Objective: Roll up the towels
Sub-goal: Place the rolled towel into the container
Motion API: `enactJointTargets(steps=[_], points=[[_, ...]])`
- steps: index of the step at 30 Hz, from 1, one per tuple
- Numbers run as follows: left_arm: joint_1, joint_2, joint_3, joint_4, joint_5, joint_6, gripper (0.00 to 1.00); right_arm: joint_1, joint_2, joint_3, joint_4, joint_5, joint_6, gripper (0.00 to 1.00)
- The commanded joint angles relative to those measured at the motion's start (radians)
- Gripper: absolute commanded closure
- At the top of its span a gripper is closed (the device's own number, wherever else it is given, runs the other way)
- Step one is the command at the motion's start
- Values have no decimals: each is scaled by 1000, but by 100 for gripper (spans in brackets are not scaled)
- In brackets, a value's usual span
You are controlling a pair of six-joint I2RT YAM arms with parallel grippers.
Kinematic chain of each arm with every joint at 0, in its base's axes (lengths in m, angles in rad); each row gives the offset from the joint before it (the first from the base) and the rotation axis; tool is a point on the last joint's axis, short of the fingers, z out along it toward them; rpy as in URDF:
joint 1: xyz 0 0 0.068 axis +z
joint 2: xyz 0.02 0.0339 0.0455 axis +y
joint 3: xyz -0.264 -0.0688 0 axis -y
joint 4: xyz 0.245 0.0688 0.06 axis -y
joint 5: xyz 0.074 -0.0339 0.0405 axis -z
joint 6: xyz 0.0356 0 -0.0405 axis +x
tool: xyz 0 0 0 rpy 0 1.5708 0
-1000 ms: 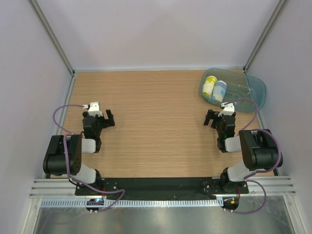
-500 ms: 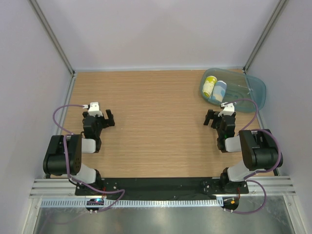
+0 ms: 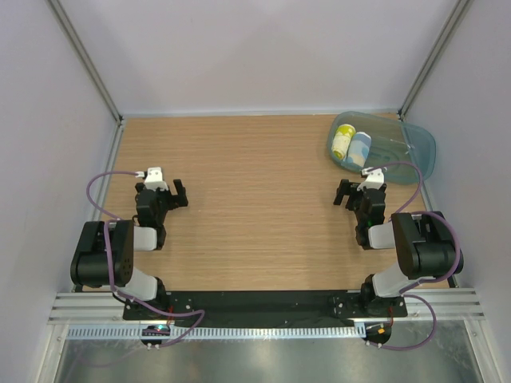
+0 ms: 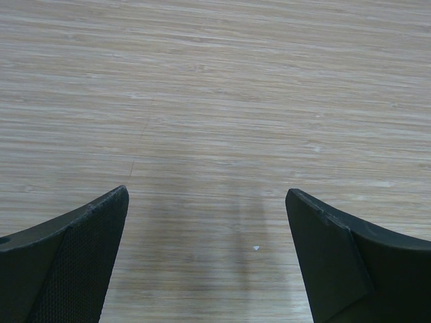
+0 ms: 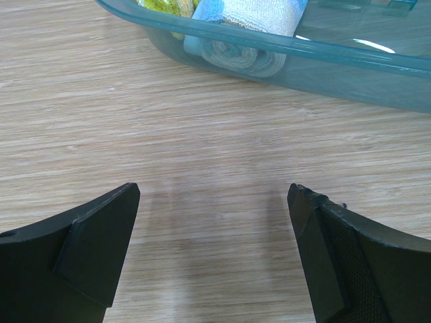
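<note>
Two towels lie rolled side by side in the left end of a translucent teal tray point(image 3: 409, 149) at the back right: a yellow towel point(image 3: 342, 141) and a light blue towel point(image 3: 360, 148). The right wrist view shows the blue roll point(image 5: 249, 27) and a bit of the yellow one point(image 5: 165, 5) behind the tray rim point(image 5: 337, 52). My right gripper point(image 3: 343, 194) point(image 5: 214, 190) is open and empty over bare wood just in front of the tray. At the left of the table my left gripper point(image 3: 180, 194) point(image 4: 207, 194) is open, with only wood between its fingers.
The wooden table point(image 3: 255, 207) is enclosed by pale walls on the left, back and right. Both arm bases stand on a black rail point(image 3: 263, 302) at the near edge. A tiny white speck point(image 4: 256, 248) lies on the wood under the left gripper.
</note>
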Motion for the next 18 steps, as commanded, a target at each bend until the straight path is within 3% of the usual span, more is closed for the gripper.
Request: enactJointTargets(steps=[1, 18], points=[[-4, -14, 16, 69, -19, 16, 0, 3, -4, 23, 84, 11, -17, 0], [-4, -14, 16, 67, -19, 16, 0, 3, -2, 23, 84, 11, -17, 0]])
